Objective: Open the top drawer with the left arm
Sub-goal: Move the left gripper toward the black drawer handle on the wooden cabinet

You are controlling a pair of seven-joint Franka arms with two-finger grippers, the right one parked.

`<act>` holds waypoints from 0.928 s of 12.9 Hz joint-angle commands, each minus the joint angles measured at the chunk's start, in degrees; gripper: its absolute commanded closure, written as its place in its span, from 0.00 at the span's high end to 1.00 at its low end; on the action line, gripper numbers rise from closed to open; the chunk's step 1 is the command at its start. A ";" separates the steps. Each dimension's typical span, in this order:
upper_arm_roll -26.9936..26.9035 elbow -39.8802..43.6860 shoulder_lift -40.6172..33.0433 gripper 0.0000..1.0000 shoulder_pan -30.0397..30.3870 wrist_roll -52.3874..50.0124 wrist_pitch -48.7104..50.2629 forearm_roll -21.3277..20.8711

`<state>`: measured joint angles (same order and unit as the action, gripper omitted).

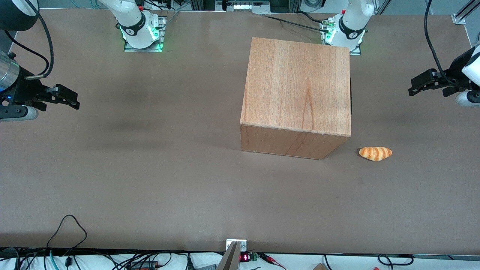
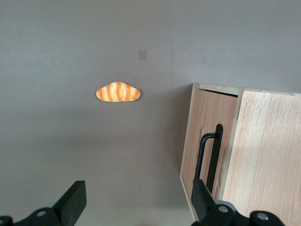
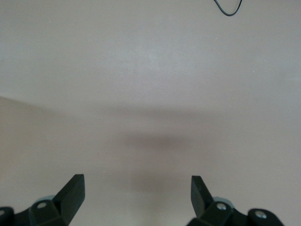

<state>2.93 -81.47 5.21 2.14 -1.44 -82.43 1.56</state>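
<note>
Brown table (image 1: 150, 168): spread fingers (image 2: 70, 202) near top drawer (image 2: 204, 136).

Brown table (image 1: 150, 180): wooden cabinet (image 1: 296, 93), croissant (image 1: 375, 153) beside it

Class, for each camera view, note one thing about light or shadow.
Front view: green glow at both arm bases; the cabinet top evenly lit. Left wrist view: the open gripper is silhouetted dark, the bread roll brightly lit. Right wrist view: a soft blurred shadow on the table.
</note>
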 commanded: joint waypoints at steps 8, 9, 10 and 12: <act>-0.30 -1.23 1.64 1.00 -0.65 0.12 0.95 0.99; -0.21 -1.23 2.34 1.00 -0.74 0.12 1.13 1.17; -0.12 -1.23 2.35 1.00 -0.91 0.04 1.74 1.34; 0.23 -1.23 2.87 1.00 -1.53 -0.05 4.02 1.35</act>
<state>3.13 -82.83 7.96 1.42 -1.46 -80.35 2.23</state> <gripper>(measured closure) 0.000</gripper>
